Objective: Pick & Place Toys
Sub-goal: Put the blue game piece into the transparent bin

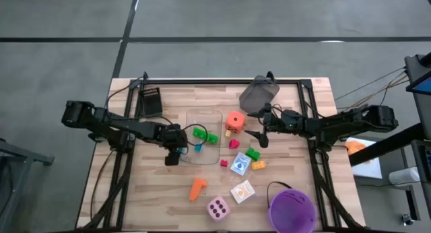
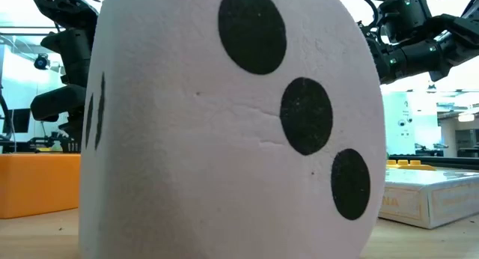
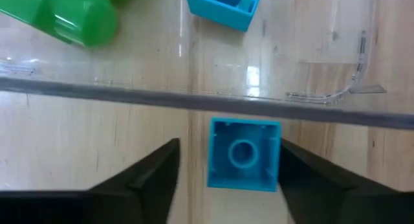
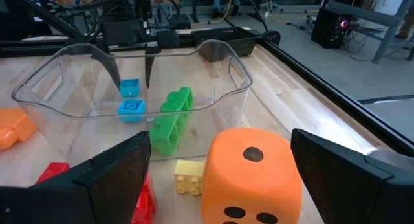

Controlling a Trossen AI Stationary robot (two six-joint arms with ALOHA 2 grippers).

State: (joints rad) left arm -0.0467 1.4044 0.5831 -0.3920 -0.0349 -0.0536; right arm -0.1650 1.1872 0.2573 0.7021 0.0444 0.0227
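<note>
My left gripper (image 1: 174,154) (image 3: 230,142) is open and points down at the near left corner of the clear tray (image 1: 217,115). A teal brick (image 3: 243,153) lies upside down on the wood between its fingers, just outside the tray's wall (image 3: 194,100). Inside the tray lie a second teal brick (image 3: 223,7) and green bricks (image 1: 202,134). My right gripper (image 1: 259,137) (image 4: 220,185) is wide open and empty above the table. The orange dotted die (image 4: 252,175) (image 1: 234,120) sits on the table ahead of it. My left gripper's fingers come from above and stand on either side of the teal brick. One finger's inner side lies right beside the brick's side (image 3: 277,153), and I cannot tell whether it touches. The other finger (image 3: 155,172) is clear of the brick.
A pink die (image 1: 217,207) fills the low view (image 2: 224,124). An orange peg (image 1: 196,187), two white cards (image 1: 240,164), and red (image 1: 234,143), green (image 1: 252,153) and yellow (image 1: 258,165) bricks lie at mid-table. A purple bucket (image 1: 291,209) stands near right, a grey bin (image 1: 258,95) far right.
</note>
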